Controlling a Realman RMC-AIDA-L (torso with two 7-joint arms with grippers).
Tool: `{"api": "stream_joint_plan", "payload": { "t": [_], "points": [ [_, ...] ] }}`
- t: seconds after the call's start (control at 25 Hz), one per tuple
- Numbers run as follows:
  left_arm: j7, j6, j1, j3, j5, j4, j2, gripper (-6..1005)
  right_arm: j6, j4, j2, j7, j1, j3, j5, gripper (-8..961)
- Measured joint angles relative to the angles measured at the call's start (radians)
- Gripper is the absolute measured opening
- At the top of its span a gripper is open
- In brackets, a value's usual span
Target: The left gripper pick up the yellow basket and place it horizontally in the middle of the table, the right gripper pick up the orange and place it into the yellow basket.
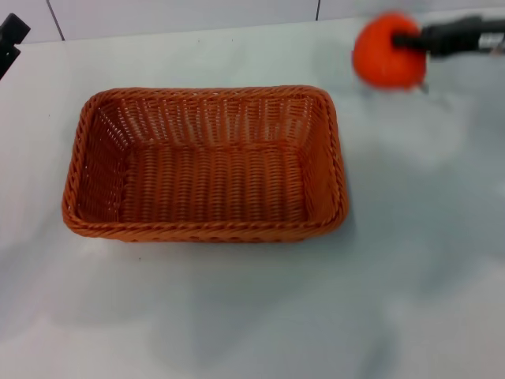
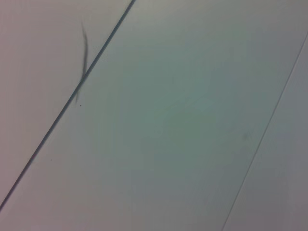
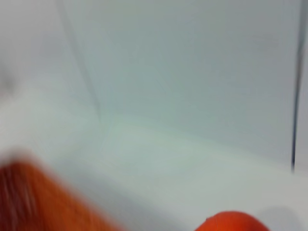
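The yellow basket point(image 1: 205, 162), an orange-brown woven wicker basket, lies lengthwise across the middle of the white table point(image 1: 410, 260), empty. My right gripper point(image 1: 410, 43) reaches in from the far right and is shut on the orange point(image 1: 388, 54), holding it above the table, to the right of and behind the basket. In the right wrist view the orange point(image 3: 233, 221) shows at the edge and a corner of the basket point(image 3: 43, 202) appears blurred. My left gripper point(image 1: 9, 39) is parked at the far left edge, away from the basket.
A white tiled wall point(image 1: 197, 16) runs behind the table. The left wrist view shows only wall panels with a dark seam point(image 2: 72, 96).
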Motion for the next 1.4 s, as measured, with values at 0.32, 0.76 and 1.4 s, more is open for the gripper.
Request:
{"api": "stream_joint_plan", "payload": {
  "t": [0.32,0.76,1.4],
  "points": [
    [-0.002,0.007,-0.001,0.0,0.0,0.001,-0.001,645,-0.175,0.027,0.057,-0.089,-0.012,-0.058,0.459,153],
    [-0.002,0.002,0.003,0.004,0.0,-0.004,-0.002,646,-0.124,0.189,0.075,-0.149,0.088,-0.292,0.473,308],
    [0.007,0.007,0.003,0.0,-0.001,-0.025,-0.002,646,-0.137,0.348,0.075,-0.605,-0.144,-0.207,0.91,860]
  ]
}}
